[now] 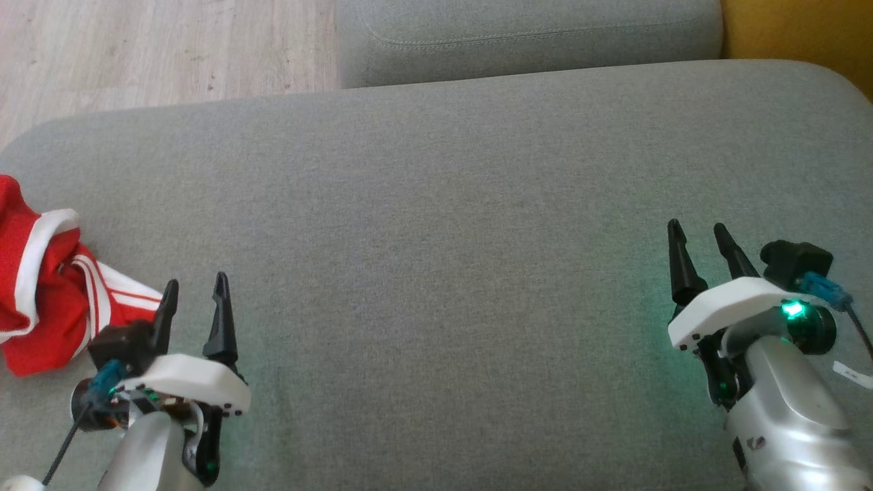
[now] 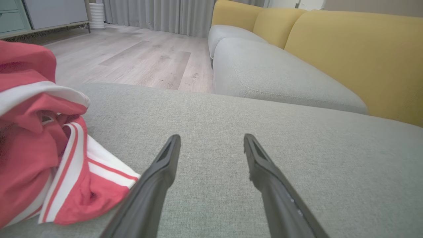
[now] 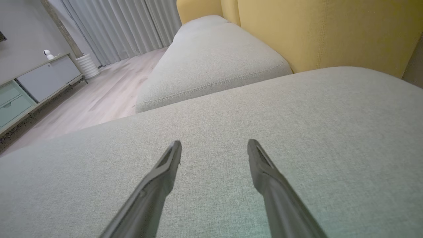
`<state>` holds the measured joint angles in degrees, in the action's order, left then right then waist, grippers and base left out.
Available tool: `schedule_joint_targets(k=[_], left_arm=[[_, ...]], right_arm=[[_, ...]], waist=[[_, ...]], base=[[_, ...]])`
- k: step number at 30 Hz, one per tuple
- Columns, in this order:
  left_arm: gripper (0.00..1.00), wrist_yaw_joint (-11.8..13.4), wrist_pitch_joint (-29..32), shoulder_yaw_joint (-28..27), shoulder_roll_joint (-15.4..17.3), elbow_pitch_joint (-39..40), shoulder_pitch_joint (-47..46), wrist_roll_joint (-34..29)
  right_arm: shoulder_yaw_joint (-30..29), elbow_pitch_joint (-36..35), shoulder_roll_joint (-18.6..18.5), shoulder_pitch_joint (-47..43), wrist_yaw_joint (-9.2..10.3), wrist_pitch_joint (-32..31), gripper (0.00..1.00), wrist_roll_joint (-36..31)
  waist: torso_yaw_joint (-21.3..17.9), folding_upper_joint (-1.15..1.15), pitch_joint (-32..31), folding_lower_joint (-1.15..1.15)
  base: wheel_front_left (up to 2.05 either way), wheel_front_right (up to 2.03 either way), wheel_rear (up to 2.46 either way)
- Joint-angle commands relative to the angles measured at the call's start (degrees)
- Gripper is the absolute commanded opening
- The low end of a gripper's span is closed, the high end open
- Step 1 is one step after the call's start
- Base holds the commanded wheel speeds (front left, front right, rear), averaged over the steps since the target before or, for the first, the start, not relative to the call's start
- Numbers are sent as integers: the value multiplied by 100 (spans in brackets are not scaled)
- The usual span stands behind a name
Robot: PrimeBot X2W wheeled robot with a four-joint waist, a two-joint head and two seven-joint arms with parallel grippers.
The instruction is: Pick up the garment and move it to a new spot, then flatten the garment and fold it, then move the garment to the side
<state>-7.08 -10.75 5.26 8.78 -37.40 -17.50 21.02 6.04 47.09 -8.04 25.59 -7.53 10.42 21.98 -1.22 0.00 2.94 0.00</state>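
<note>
In the head view the red garment point(image 1: 41, 286), trimmed with white bands and stripes, lies crumpled at 9 o'clock on the left end of a broad grey cushion point(image 1: 436, 204). Part of it runs past the frame edge. The left tool point(image 1: 196, 281) sits at 7 o'clock, low over the cushion, its two dark fingers spread apart and holding nothing. The garment is at about 10 o'clock from it, with its striped hem just beside the tool's outer finger; whether they touch cannot be told. In the left wrist view the garment heaps at 9 o'clock, and grey cushion fabric shows between the parted fingers. The middle of the cushion stretches flat toward 3 o'clock. Beyond its far edge, pale wooden floor point(image 1: 164, 48) shows at 11 o'clock, a second cushion point(image 1: 532, 34) at 12 o'clock, and a yellow backrest point(image 1: 798, 34) at 1 o'clock. The right tool point(image 1: 697, 226) stands at 4 o'clock, well apart from the garment, with a green light point(image 1: 792, 310) glowing on its wrist. Its fingers are likewise released, wide and empty, with plain cushion between them in the right wrist view.
</note>
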Motion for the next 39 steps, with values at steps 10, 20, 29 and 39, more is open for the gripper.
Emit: schedule_joint_targets(k=[10,20,29,39], left_arm=[[100,57,-247,-267,117,-43,-315,-871],[100,157,-399,-503,21,-153,-292,-1430],[100,185,-425,-797,-115,-217,-175,-1463],[100,143,-425,-934,-197,-284,-100,-1517]], right_arm=[[-49,186,-10,472,4,280,100,-1084],[-453,337,123,488,4,432,100,-1796],[-742,246,271,371,4,458,100,-1912],[-608,197,324,275,4,458,100,-1895]], waist=[[-13,0,-16,0],[-36,0,-66,0],[-52,0,-112,0],[272,0,-163,0]], base=[[0,0,0],[0,0,0],[0,0,0],[0,0,0]])
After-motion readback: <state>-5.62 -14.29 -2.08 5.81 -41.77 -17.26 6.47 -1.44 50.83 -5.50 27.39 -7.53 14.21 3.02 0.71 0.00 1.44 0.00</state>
